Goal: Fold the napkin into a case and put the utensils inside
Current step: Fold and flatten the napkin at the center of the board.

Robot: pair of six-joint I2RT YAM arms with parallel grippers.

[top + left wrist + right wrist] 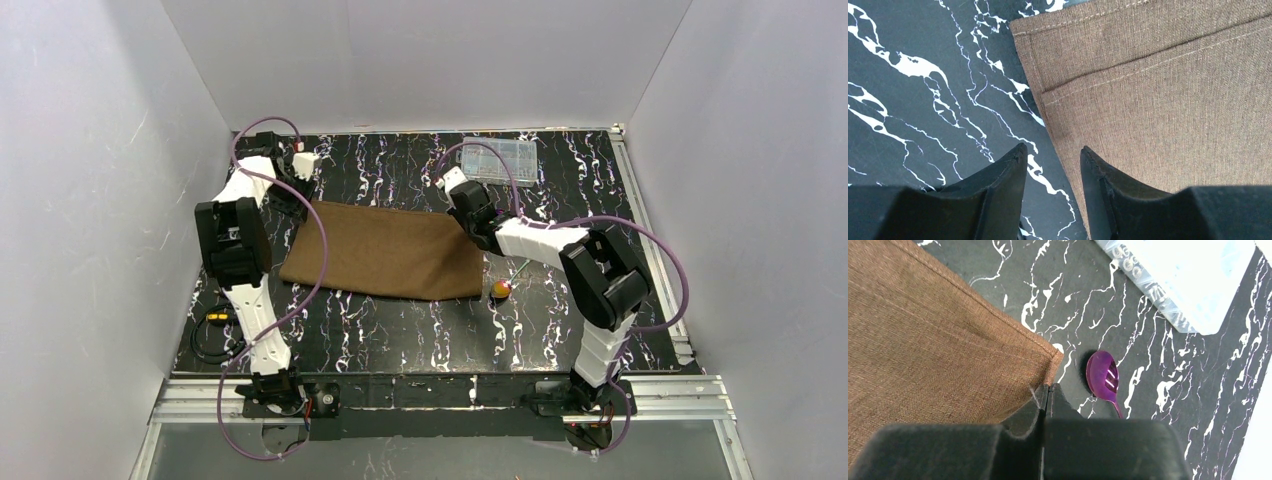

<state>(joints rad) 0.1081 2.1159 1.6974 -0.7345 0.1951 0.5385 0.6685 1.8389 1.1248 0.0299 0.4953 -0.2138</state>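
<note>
Brown napkin lies folded mid-table, long axis L-R. Left gripper, jaws apart and empty, straddles its left edge. Right gripper, jaws closed, is set at far-right corner. Purple spoon, just beside that corner and nearest R arm, is seen in right wrist view only; orange-headed utensil in top view only.

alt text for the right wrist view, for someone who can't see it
The closed right end effector sits at a corner of the brown napkin on a black marbled table. A purple slotted spoon lies just off that corner, a clear plastic box beyond it.
</note>
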